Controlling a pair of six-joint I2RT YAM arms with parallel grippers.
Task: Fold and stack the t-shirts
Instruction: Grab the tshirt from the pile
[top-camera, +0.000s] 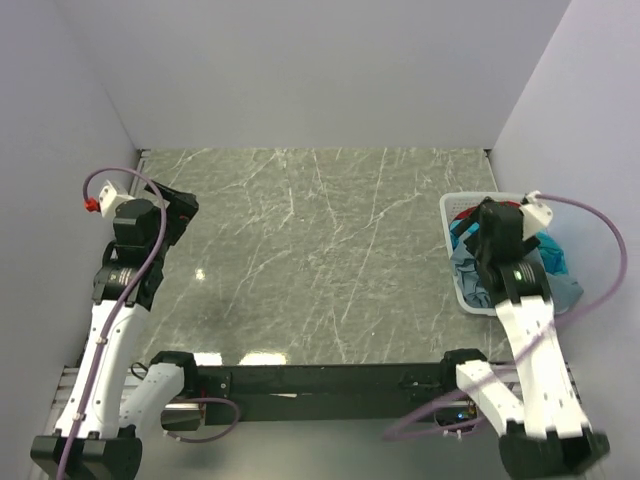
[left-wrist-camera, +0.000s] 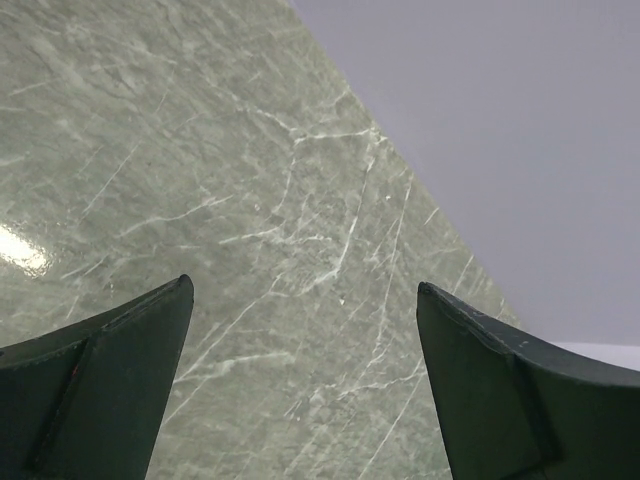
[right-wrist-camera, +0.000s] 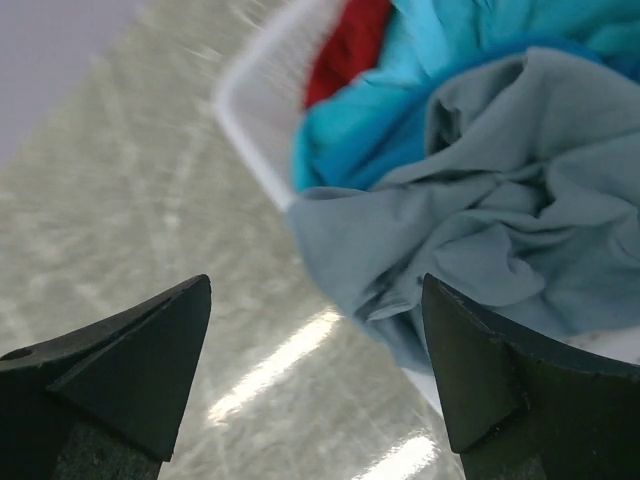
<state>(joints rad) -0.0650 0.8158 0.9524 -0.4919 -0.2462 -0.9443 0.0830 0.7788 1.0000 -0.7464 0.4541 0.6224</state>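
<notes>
At the right edge, the t-shirts (right-wrist-camera: 500, 200) are lying bunched in the basket (right-wrist-camera: 252, 118), none folded; the left end effector (left-wrist-camera: 300, 395) and right end effector (right-wrist-camera: 315, 385) are gaping, empty.

The table (top-camera: 300, 250) under the basket (right-wrist-camera: 250, 120) is seen as a glossy, polished, stone-like surface with pale veins. The basket is made of smooth white plastic. In the basket, the grey-blue t-shirt (right-wrist-camera: 500, 200), the turquoise t-shirt (right-wrist-camera: 400, 90) and the red t-shirt (right-wrist-camera: 345, 50) are shown as soft, matt, creased cloth.
</notes>
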